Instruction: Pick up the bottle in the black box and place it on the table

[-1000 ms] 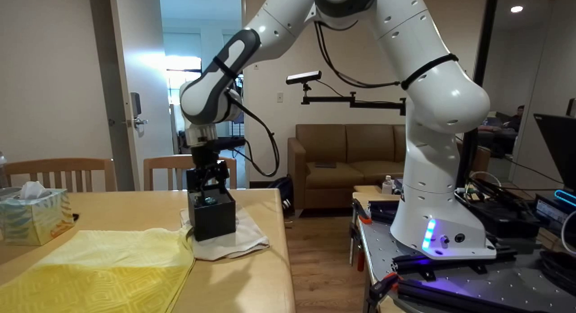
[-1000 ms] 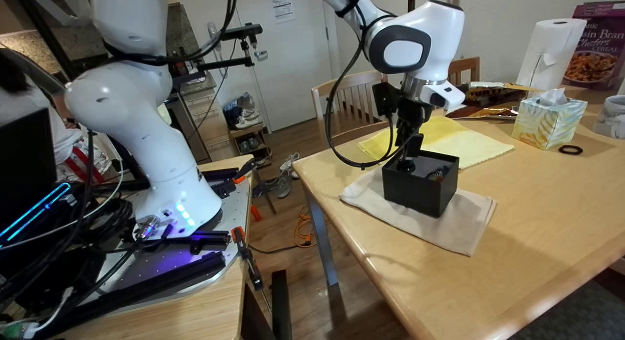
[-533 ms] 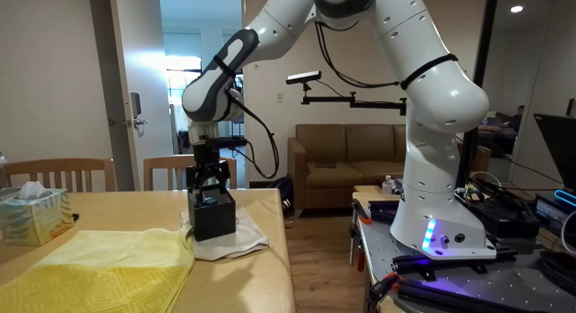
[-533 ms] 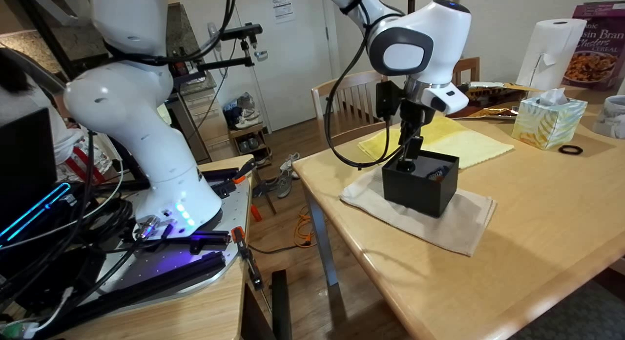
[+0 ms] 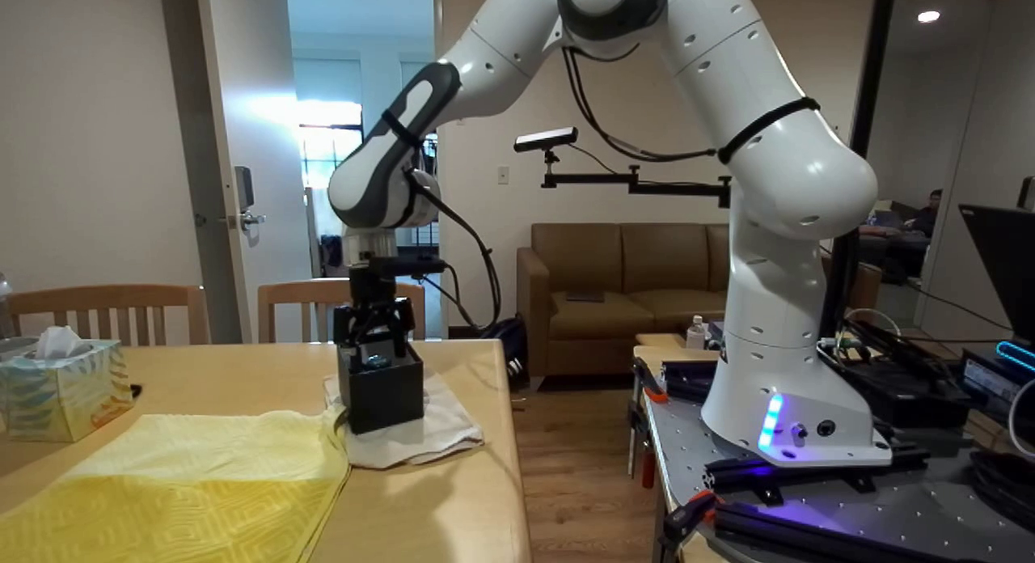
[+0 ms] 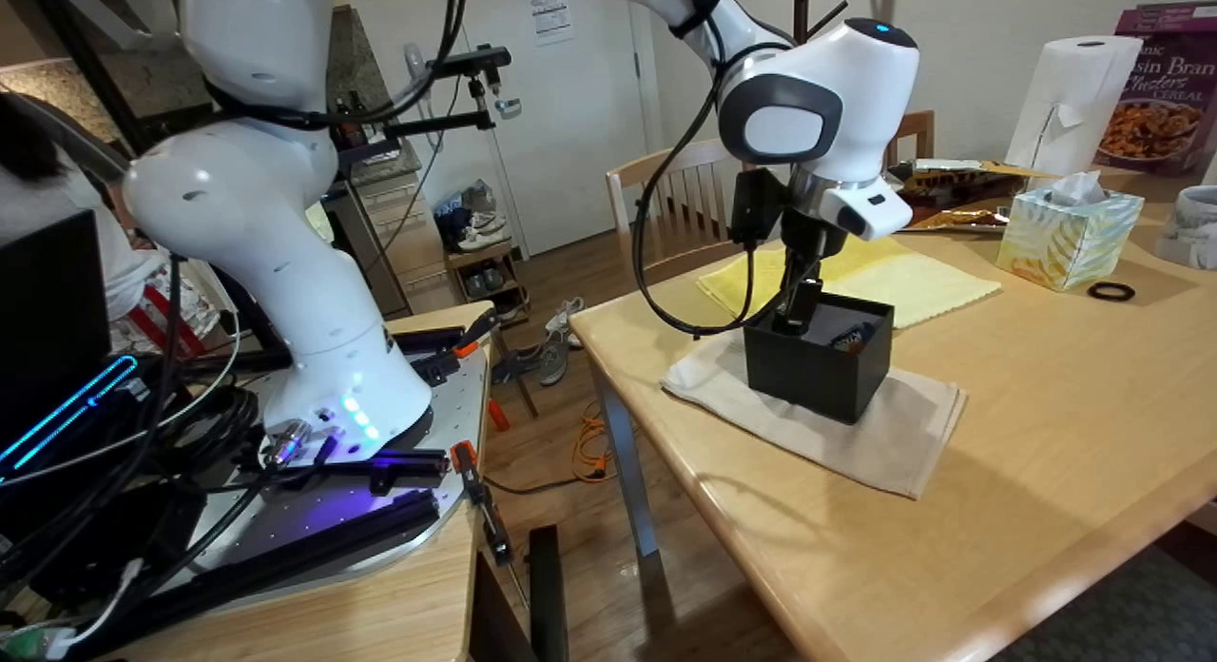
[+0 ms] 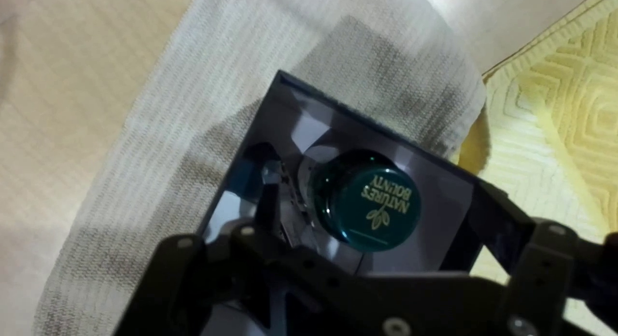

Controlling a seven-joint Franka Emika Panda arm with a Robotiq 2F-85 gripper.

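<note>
The black box (image 5: 384,401) stands on a folded beige cloth on the light wooden table (image 5: 461,514). It shows in both exterior views, also here (image 6: 808,381). In the wrist view, the bottle (image 7: 379,208) stands inside it with its green, lettered cap upward; its body is mostly hidden. Its top shows in an exterior view (image 5: 376,361). My gripper (image 5: 373,344) is open above the box. In the wrist view its fingers are on either side of the bottle, not touching it. The left finger reaches into the box; the right one is by the rim.
A small lettered item (image 6: 851,337) lies in the box beside the gripper. A beige cloth (image 6: 894,453) is under the box. A yellow cloth (image 5: 186,482) lies next to it. A tissue box (image 6: 1070,234), a black ring (image 6: 1110,291) and a paper roll (image 6: 1074,101) stand farther off.
My gripper has moved down toward the box and a little sideways, and its tilt has become more upright. The box and bottle have not visibly moved.
</note>
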